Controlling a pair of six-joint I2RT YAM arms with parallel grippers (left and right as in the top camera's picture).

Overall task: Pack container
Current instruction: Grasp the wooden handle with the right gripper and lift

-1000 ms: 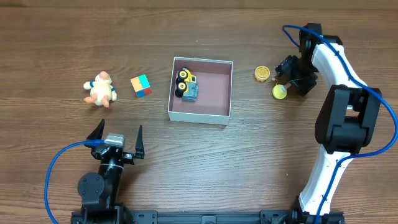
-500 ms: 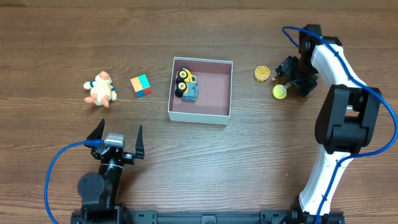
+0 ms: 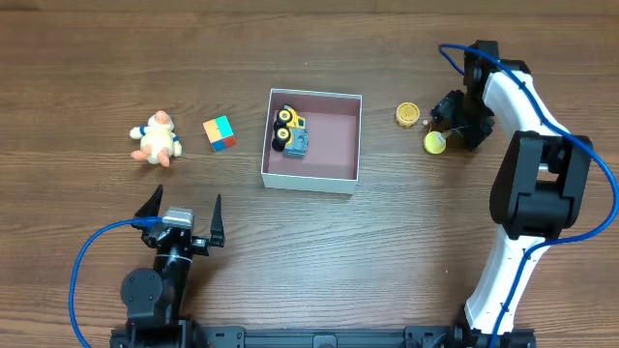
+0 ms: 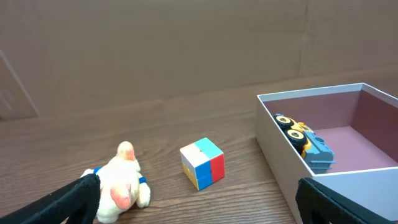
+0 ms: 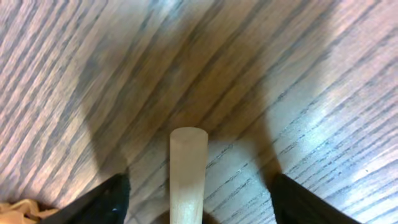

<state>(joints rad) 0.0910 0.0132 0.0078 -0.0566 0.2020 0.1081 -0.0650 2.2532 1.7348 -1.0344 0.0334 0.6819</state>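
Observation:
The container [image 3: 335,141] is a square white box with a pink inside at the table's middle; a yellow and blue toy truck [image 3: 291,131] lies in its left part. It also shows in the left wrist view [image 4: 273,134], with the truck [image 4: 306,144]. My right gripper [image 3: 446,134] is open, low over a small yellow toy [image 3: 435,144] right of the box. In the right wrist view its fingers [image 5: 199,199] straddle a pale wooden stem [image 5: 188,168] with gaps on both sides. My left gripper [image 3: 184,218] is open and empty near the front edge.
A plush duck [image 3: 156,138] and a multicoloured cube [image 3: 220,133] lie left of the box; both show in the left wrist view, the duck [image 4: 121,183] and the cube [image 4: 203,163]. A round yellow toy [image 3: 409,116] lies between the box and my right gripper.

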